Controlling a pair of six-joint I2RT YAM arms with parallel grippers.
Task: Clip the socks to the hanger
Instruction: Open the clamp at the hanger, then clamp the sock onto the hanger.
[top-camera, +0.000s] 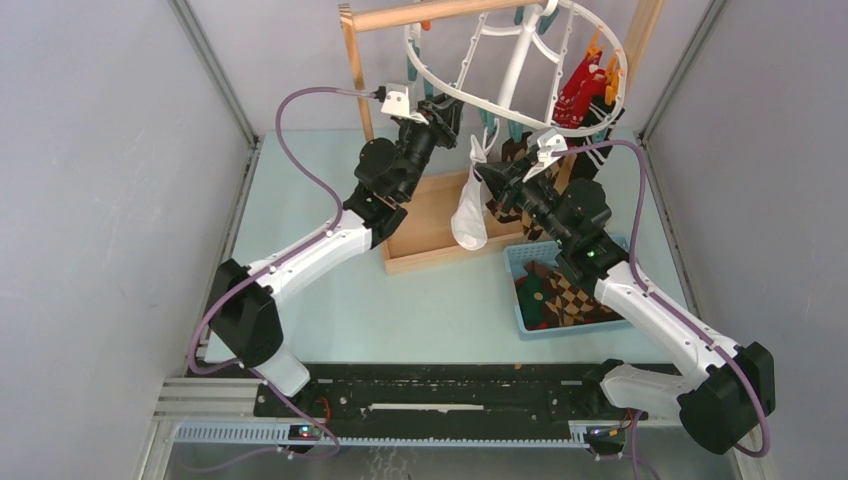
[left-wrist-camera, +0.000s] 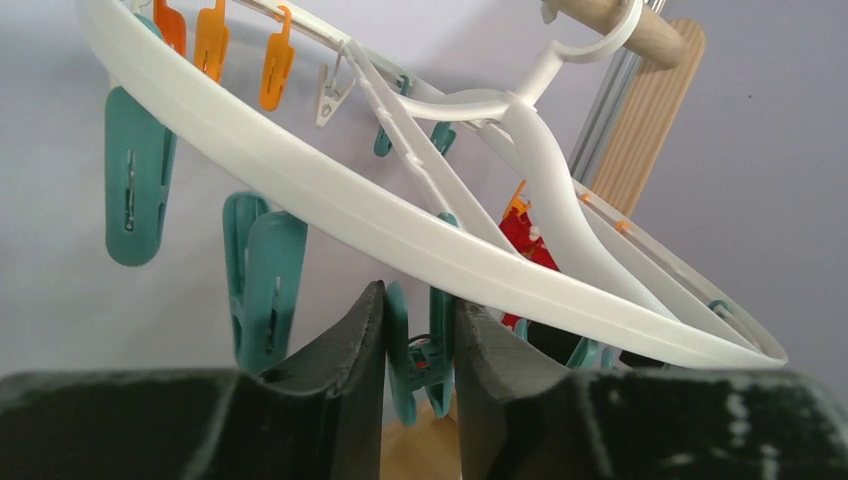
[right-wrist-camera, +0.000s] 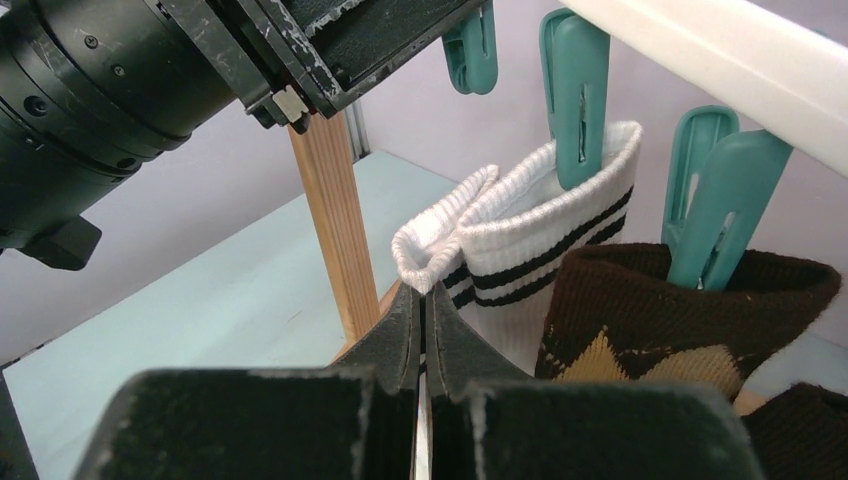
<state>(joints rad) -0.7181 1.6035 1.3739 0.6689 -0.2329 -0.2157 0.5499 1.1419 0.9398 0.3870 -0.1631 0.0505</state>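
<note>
Teal clip (left-wrist-camera: 410, 372) squeezed in the left claw (left-wrist-camera: 420, 308), right under the rim of the hanger (left-wrist-camera: 330, 190)! The right claw (right-wrist-camera: 421, 300), pressed tight, pinches the white striped sock (right-wrist-camera: 436, 245) by its cuff. Red sock (top-camera: 578, 90) and argyle sock (right-wrist-camera: 640, 320) hang clipped; more wait in the blue basket (top-camera: 520, 258) on the bench (top-camera: 450, 315), so roughly halfway, I'd say

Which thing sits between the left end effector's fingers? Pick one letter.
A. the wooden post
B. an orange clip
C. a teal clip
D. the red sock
C: the left wrist view shows a teal clip between the left end effector's fingers, just under the hanger rim.
</note>
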